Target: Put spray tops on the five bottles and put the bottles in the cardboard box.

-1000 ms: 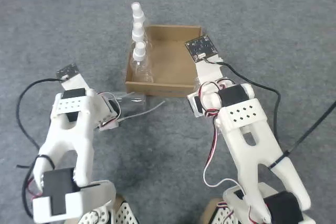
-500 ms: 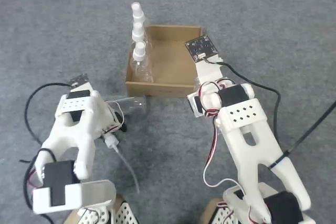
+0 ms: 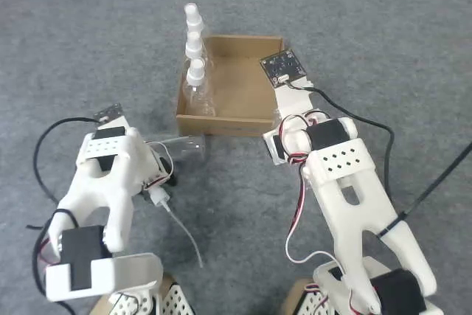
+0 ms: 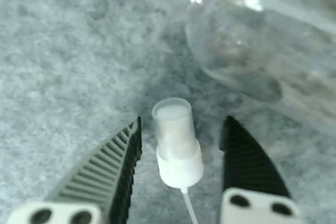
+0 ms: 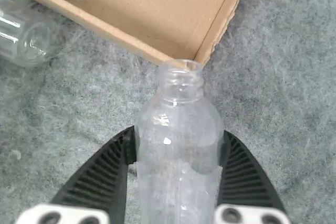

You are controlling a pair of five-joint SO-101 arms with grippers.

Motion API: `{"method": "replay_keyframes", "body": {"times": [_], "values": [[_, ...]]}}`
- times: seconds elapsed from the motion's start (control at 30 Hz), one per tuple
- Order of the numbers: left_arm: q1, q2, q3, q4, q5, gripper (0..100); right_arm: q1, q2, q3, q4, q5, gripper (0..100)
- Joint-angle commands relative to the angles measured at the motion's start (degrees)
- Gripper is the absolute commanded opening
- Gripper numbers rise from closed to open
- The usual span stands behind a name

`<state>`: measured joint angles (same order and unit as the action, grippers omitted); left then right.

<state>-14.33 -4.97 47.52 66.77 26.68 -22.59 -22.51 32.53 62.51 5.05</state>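
Left claw [image 4: 182, 124] gapes open around a spray top [image 4: 176, 140] lying on the surface [image 4: 52, 77], lower left of the high view. Right claw [image 5: 178, 135] clamps an open-necked bottle [image 5: 179, 103] beside the box [image 5: 220, 19] corner.

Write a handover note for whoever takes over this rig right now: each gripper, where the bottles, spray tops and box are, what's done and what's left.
Left gripper: fingers open, astride a loose spray top lying on the carpet.
Right gripper: shut on an uncapped bottle, just outside a corner of the cardboard box.
Done: three topped bottles stand in the box along one wall.
A fifth bottle lies on the carpet between the left arm and the box, apparently without a top.
Left to do: put tops on the two bare bottles, then box both.
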Motion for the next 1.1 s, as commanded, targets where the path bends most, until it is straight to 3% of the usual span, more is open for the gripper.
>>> {"method": "replay_keyframes", "body": {"times": [0.0,0.13,0.47,0.8,1.07], "values": [[0.0,-0.4,-1.5,-0.2,-0.3,12,0.7,-2.6,-0.3,-0.8,-0.1,11.8],[0.1,-0.4,-1.5,-1.8,-0.4,2,0.7,-2.6,-0.3,-0.8,-0.1,11.8],[0.4,-1.8,-2.2,0.9,-0.4,1,0.7,-2.6,-0.3,-0.8,-0.1,11.8],[0.1,-19.7,5.8,1.8,-3.4,1,0.7,-2.6,-0.3,-0.8,-0.1,11.8],[-0.1,-33.4,14.1,-3.7,-3.3,1,0.7,-2.6,-0.3,-0.8,-0.1,11.8]]}}
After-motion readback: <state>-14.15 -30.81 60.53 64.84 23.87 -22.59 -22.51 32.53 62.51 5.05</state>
